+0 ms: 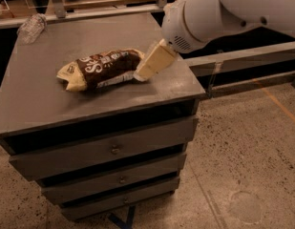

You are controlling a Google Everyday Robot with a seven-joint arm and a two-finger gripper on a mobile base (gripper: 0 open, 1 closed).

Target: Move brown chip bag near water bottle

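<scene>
The brown chip bag lies on its side in the middle of the grey cabinet top, cream ends pointing left and right. The water bottle, clear and crinkled, lies at the far left corner of the top, well apart from the bag. My gripper hangs from the white arm and reaches down from the right. Its cream tip is at the bag's right end, touching or just above it.
The cabinet has three drawers facing me. Its right edge is just right of the gripper. A low shelf rail runs behind on the right. Speckled floor lies to the right. The arm covers the spot behind the bag's right end.
</scene>
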